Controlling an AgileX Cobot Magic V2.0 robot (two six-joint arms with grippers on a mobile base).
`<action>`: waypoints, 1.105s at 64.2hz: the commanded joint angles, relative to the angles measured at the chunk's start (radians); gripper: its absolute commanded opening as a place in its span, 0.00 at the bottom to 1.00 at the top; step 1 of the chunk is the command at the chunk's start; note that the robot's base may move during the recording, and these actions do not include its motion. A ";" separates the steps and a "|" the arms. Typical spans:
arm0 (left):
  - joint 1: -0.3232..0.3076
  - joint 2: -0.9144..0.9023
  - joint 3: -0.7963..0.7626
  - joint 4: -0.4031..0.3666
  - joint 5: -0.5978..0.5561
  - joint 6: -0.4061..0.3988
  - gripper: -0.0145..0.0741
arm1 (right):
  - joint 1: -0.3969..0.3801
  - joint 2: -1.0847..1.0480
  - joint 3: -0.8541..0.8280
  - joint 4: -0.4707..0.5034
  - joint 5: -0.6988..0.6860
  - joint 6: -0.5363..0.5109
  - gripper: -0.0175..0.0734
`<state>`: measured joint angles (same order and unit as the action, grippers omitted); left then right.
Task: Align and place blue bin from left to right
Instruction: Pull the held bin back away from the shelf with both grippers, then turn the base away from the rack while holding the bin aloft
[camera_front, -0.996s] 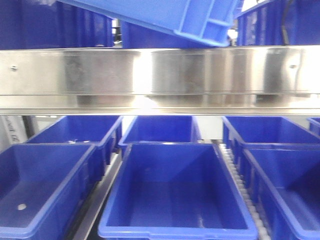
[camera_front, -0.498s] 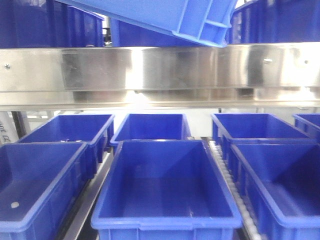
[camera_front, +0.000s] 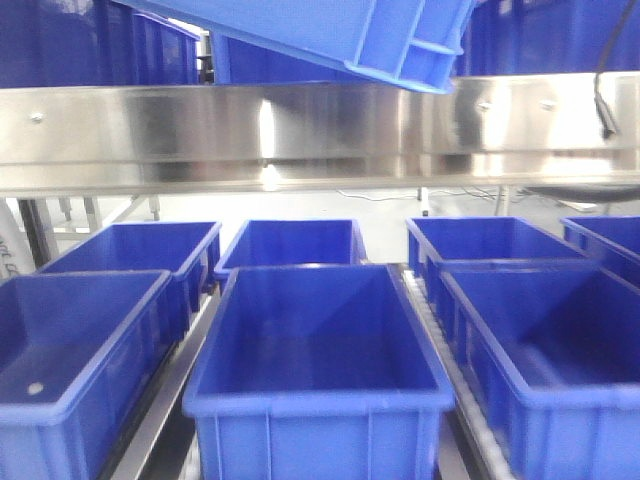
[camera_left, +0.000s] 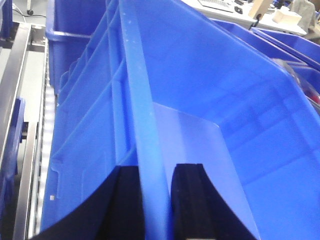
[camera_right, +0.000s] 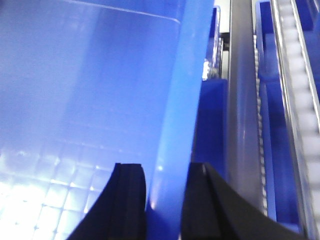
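the blue bin (camera_front: 330, 30) hangs tilted at the top of the front view, above the steel shelf rail (camera_front: 300, 135). the left gripper (camera_left: 155, 172) pinches its thick rim between narrowed pads, and the right gripper (camera_right: 167, 172) clamps a wall edge likewise. it looks stiff, light while empty and smooth enough to slip, so the rim seems the sound hold. darker bins (camera_front: 320, 340) crowd the level below. the rail and a dangling cable (camera_front: 603, 95) could snag it.

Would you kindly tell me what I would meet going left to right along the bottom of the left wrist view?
outer finger → thick rim of the blue bin → inner finger → the bin's smooth inside wall
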<state>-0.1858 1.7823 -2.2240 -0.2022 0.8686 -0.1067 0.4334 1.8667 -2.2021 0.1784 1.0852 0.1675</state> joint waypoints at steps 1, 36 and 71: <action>-0.009 -0.015 -0.013 -0.056 -0.103 0.018 0.04 | 0.009 -0.024 -0.012 0.053 -0.084 -0.036 0.03; -0.009 -0.015 -0.013 -0.056 -0.103 0.018 0.04 | 0.009 -0.024 -0.012 0.053 -0.084 -0.036 0.03; -0.009 -0.015 -0.013 -0.056 -0.103 0.018 0.04 | 0.009 -0.024 -0.012 0.053 -0.084 -0.036 0.03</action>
<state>-0.1858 1.7823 -2.2240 -0.2039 0.8686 -0.1067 0.4334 1.8667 -2.2021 0.1784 1.0852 0.1675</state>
